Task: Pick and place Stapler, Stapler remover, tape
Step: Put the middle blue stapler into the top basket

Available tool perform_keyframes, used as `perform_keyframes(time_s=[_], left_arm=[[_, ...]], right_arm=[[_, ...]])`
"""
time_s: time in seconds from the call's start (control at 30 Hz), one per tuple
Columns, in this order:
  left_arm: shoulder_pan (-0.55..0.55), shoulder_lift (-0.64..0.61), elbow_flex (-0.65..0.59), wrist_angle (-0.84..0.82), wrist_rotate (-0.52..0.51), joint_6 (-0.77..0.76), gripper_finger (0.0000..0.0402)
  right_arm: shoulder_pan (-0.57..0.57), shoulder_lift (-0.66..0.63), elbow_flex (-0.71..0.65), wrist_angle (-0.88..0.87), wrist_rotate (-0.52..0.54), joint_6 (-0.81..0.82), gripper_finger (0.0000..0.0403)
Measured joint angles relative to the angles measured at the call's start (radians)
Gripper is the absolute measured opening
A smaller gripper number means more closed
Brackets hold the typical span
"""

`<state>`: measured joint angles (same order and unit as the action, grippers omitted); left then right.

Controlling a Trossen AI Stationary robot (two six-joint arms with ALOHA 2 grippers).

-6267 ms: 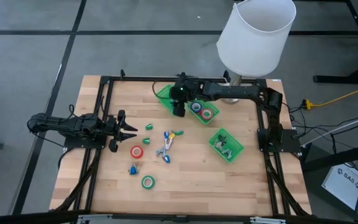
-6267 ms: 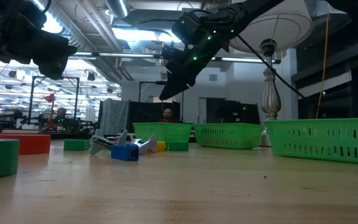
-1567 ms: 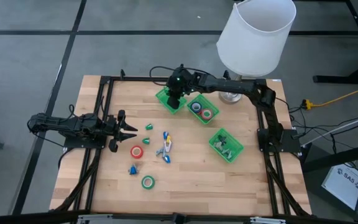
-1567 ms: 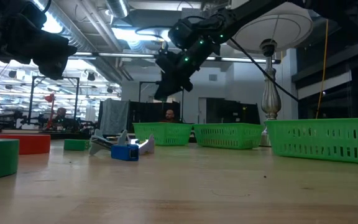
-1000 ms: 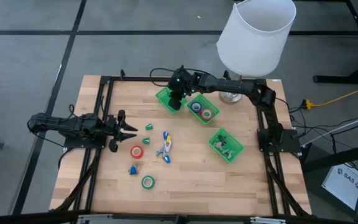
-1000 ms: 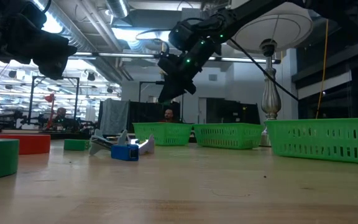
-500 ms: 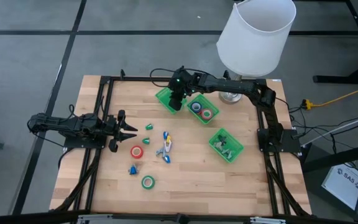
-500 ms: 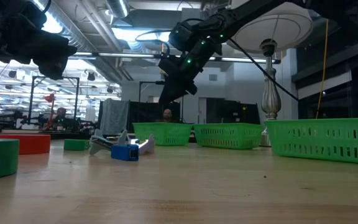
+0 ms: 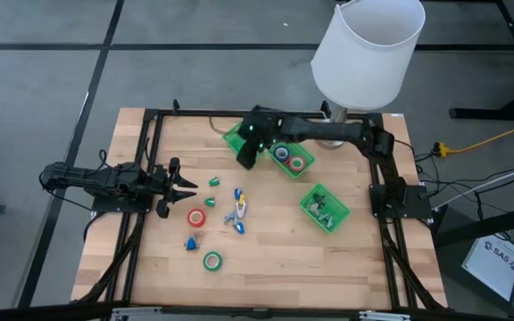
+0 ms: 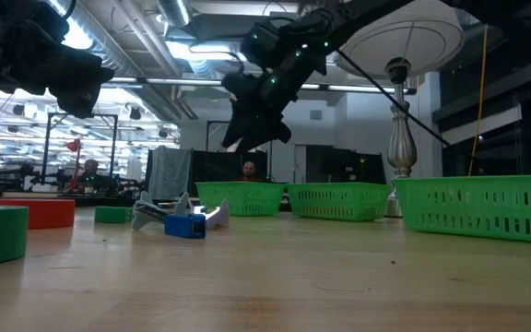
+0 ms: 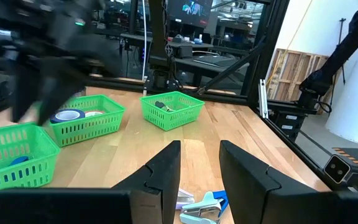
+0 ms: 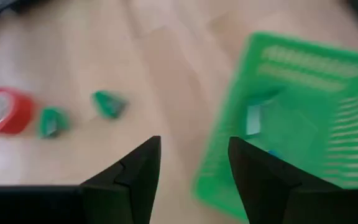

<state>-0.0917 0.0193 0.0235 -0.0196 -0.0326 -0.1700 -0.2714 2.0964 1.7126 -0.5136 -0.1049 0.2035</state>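
- Right gripper [image 9: 247, 153] at upper centre of the high view, over the near edge of the leftmost green tray [image 9: 236, 136]; fingers [image 12: 132, 174] apart in the right wrist view, nothing between them.
- Left gripper [image 9: 186, 185] at left of the high view, high over the wood table [image 9: 266, 250], beside the loose items; fingers [image 11: 163, 171] parted with a narrow gap, empty.
- Red tape [image 9: 196, 217] flat on the table just right of the left gripper; green tape [image 9: 212, 261] lower, near the bottom centre of the table.
- Two small green pieces [image 9: 213, 183] between the left gripper and the centre cluster.
- Blue-and-silver tools [image 9: 238, 209] in a loose cluster at table centre; small blue piece [image 9: 191, 242] to the lower left of it. Cannot tell which is stapler and which is remover.
- Middle tray [image 9: 291, 158] with blue and red tape rolls inside; third tray [image 9: 325, 208] at right with small metal items.
- White lamp shade [image 9: 368, 49] at top right.
- White box [image 9: 494, 259] at lower right edge with dark lettering, too small to read.
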Motion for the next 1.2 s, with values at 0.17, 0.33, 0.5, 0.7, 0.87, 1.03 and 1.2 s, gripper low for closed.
perform_keyframes(time_s=[0.17, 0.33, 0.5, 0.7, 0.87, 1.03, 1.2], left_arm=[[0.0, 0.0, 0.0, 0.0, 0.0, 0.0, 0.0107], [0.0, 0.0, 0.0, 0.0, 0.0, 0.0, 0.0107], [0.0, 0.0, 0.0, 0.0, 0.0, 0.0, 0.0107], [0.0, 0.0, 0.0, 0.0, 0.0, 0.0, 0.0107], [0.0, 0.0, 0.0, 0.0, 0.0, 0.0, 0.0107], [0.0, 0.0, 0.0, 0.0, 0.0, 0.0, 0.0107], [0.0, 0.0, 0.0, 0.0, 0.0, 0.0, 0.0107]], right_arm=[[0.1, 0.0, 0.0, -0.019, 0.011, -0.002, 0.0194], [0.195, 0.0, 0.0, -0.018, 0.076, -0.005, 0.0194], [0.274, 0.0, 0.0, -0.014, 0.086, -0.028, 0.0194], [0.352, 0.0, 0.0, -0.013, 0.086, -0.029, 0.0194], [0.399, 0.0, 0.0, -0.013, 0.086, -0.032, 0.0194], [0.44, 0.0, 0.0, -0.013, 0.086, -0.032, 0.0194], [0.474, 0.0, 0.0, -0.013, 0.086, -0.079, 0.0195]])
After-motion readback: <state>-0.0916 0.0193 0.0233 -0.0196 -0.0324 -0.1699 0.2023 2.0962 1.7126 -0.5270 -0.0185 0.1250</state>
